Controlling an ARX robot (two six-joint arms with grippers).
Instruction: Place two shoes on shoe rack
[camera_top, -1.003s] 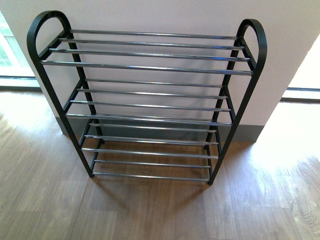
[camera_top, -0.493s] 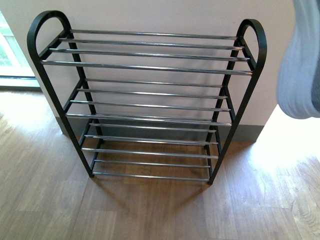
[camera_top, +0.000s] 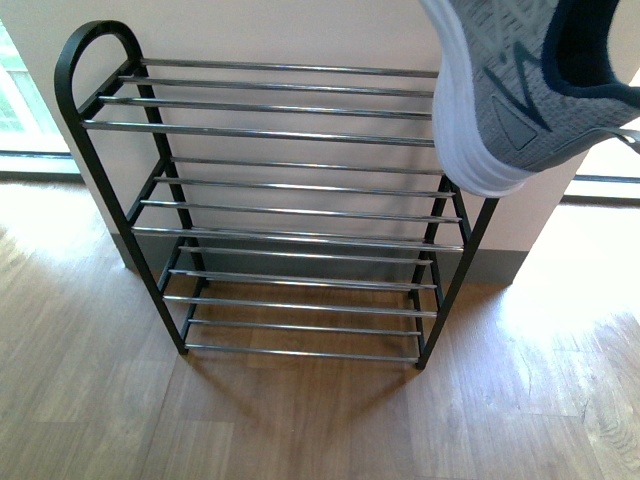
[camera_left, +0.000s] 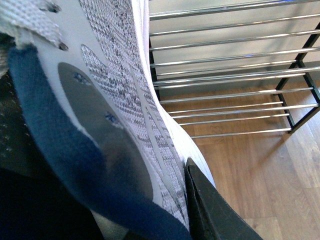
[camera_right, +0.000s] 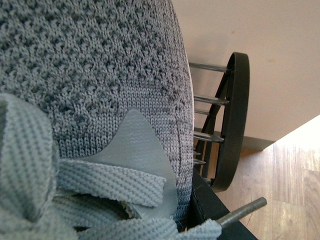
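1. The grey sneaker (camera_top: 520, 90) hangs in the air at the top right corner of the shoe rack (camera_top: 290, 135). Its white sole is turned toward the bars and touches no tier.
2. The right gripper (camera_right: 201, 210) looks clamped on it beside the laces, I judge so it can be carried over the top tier.
3. The left gripper (camera_left: 212, 212) grasps a second sneaker (camera_left: 115, 100), also aloft and facing the rack.
4. No shoe rests on the tiers I can see, so both placements are yet to be done.

A sneaker (camera_left: 115, 100) lies against the left claw (camera_left: 197, 195), with the shoe rack (camera_left: 225, 75) beyond it, standing on the floor (camera_left: 260, 190). A second sneaker (camera_right: 90, 75) sits against the right claw (camera_right: 200, 202), up in front of the rack's top right corner. The wall (camera_right: 260, 50) stands behind the rack.
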